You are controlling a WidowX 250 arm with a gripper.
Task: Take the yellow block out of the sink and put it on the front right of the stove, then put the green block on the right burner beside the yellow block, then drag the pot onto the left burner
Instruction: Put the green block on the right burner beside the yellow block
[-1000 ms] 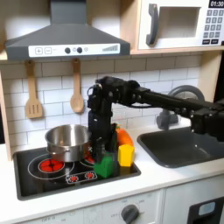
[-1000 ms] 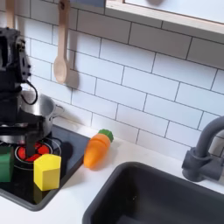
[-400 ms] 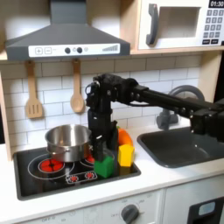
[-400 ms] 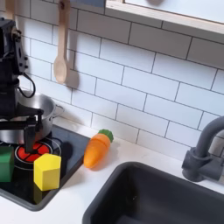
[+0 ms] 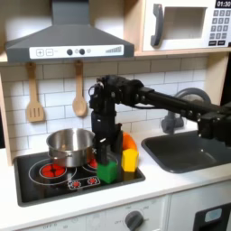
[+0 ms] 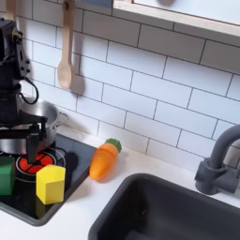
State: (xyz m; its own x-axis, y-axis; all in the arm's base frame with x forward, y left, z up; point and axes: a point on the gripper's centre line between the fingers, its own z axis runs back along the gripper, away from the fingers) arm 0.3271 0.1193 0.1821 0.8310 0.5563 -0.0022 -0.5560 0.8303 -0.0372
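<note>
Now the stove carries the pot at its back, between the burners; the green block and the yellow block sit placed. The gripper, open and empty, should hook the rim low and drag leftward.

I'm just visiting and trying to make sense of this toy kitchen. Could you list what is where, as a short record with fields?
Yellow block: on the stove's front right corner
Green block: on the stove, near the yellow block's left side in the first exterior view
Pot: at the stove's back, partly over the left burner
Tool: just above the green block, beside the pot; open
Toy carrot: on the counter between stove and sink
</note>
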